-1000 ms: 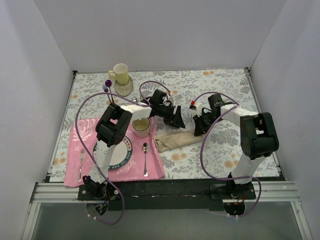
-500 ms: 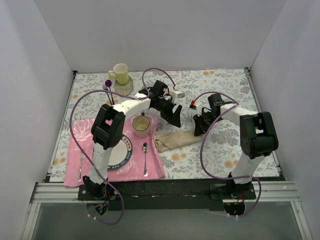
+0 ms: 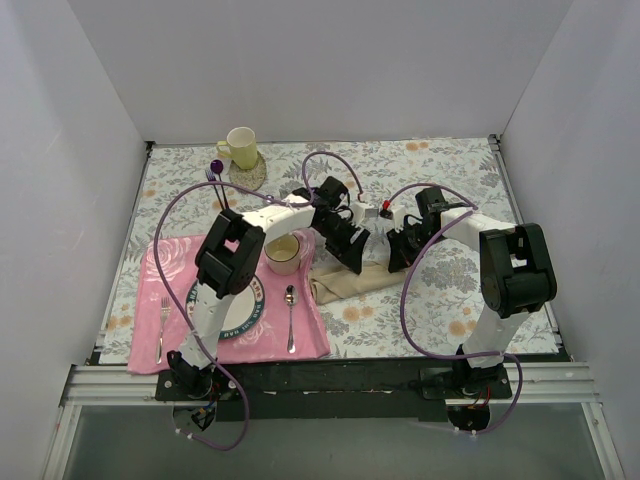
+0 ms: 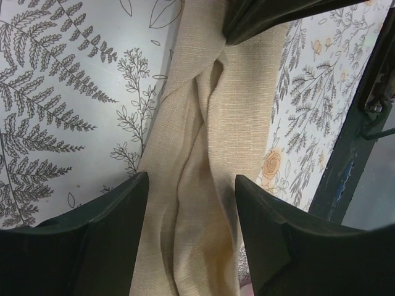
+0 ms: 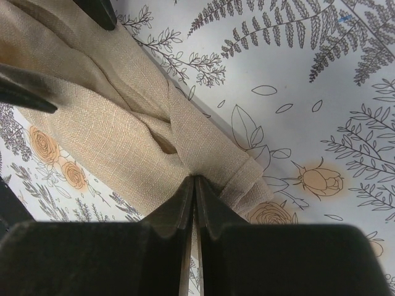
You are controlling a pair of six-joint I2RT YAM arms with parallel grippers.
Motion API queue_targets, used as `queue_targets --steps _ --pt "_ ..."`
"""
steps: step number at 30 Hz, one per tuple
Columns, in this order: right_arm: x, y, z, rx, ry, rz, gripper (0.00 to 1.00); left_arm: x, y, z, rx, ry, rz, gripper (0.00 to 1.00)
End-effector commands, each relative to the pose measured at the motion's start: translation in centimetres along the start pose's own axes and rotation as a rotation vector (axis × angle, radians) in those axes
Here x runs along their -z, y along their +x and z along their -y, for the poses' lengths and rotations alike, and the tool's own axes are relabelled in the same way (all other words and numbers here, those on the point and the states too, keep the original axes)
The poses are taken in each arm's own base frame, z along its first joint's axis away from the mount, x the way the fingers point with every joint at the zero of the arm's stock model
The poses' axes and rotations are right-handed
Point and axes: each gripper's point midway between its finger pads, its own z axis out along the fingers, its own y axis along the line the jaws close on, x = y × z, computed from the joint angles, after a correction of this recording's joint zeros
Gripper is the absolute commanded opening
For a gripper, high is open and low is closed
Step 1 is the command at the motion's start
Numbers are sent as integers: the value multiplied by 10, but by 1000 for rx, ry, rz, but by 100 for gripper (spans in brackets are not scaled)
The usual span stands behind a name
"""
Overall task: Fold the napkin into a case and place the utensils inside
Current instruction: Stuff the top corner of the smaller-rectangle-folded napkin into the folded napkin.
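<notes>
The napkin (image 3: 350,280) is lying on the grey floral tablecloth (image 3: 450,180), just right of the pink placemat (image 3: 160,270). It is gathered into a narrow, rumpled strip with one fold crossing over another, so it is not yet looking like a tidy case.

The right gripper (image 3: 398,258) is sitting at the strip's right end. In its wrist view its jaws are pressing together right at the cloth's edge (image 5: 123,135), and I am judging that they are pinching a thin fold to anchor that end. The left gripper (image 3: 350,258) is hovering over the middle with its jaws standing wide, one finger on either side of the cloth (image 4: 203,154) and neither visibly touching it. It seems to be lining up to take or smooth the strip while the other end is being held.

Counting outward, I am seeing one napkin and two grippers. There is one silver fork (image 3: 163,325) left of the plate (image 3: 240,310) and one silver spoon (image 3: 290,318) right of it, both on the placemat and well apart from the napkin. I am taking them for the utensils waiting to go in. There is also one cream cup (image 3: 283,255) beside the plate, two purple-handled utensils side by side, and one yellow mug (image 3: 240,147) on a coaster at the far side.
</notes>
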Motion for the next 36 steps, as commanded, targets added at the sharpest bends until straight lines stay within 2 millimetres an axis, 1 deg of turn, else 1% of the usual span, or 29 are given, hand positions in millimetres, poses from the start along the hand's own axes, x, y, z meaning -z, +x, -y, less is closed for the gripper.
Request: queue_targets --steps 1,4,6,7,8,13,14,15,17,18,20,21,22,25,26,27,28,30,32,35,36 --pt "-10 29 40 33 158 -108 13 -3 0 -3 -5 4 -7 54" --pt "-9 28 40 34 157 -105 13 -7 1 2 11 51 -11 50" --pt "-10 28 40 34 156 -107 13 -13 8 3 38 80 -31 48" --pt "-9 27 41 37 158 -104 13 -14 8 4 48 89 -32 45" --pt "-9 26 40 37 157 -102 13 -15 10 4 56 94 -37 41" --pt "-8 25 41 44 160 -101 13 -21 10 1 81 99 -33 35" --pt "-8 25 41 44 160 -101 13 -21 9 1 88 96 -30 33" --pt "-9 26 41 45 159 -101 13 -21 8 -1 90 91 -25 28" --pt "-8 27 41 47 161 -104 13 -18 4 -3 96 84 -13 22" --pt "-8 26 41 52 163 -103 13 -16 2 -4 91 79 -1 18" --pt "-5 26 42 49 172 -99 13 -11 -5 -5 84 60 25 12" --pt "-3 24 44 46 174 -92 13 -9 -8 -6 70 52 35 2" --pt "-1 22 44 45 174 -84 13 -6 -12 -4 58 46 46 0" --pt "7 15 45 50 180 -60 12 -1 -22 -4 32 26 75 0" --pt "7 16 46 52 180 -63 12 2 -26 -2 21 21 87 3" --pt "8 16 46 55 181 -64 12 4 -29 -2 8 17 94 14" --pt "7 18 46 58 178 -73 12 6 -29 -2 8 14 100 43" --pt "4 20 46 55 171 -74 11 14 -38 -3 -1 -9 137 57" --pt "2 23 47 47 169 -82 11 24 -47 -8 -2 -29 162 60" --pt "1 25 48 56 173 -82 10 31 -48 -13 -4 -40 157 61" --pt "0 26 47 59 173 -83 10 28 -46 -15 -5 -37 147 61"
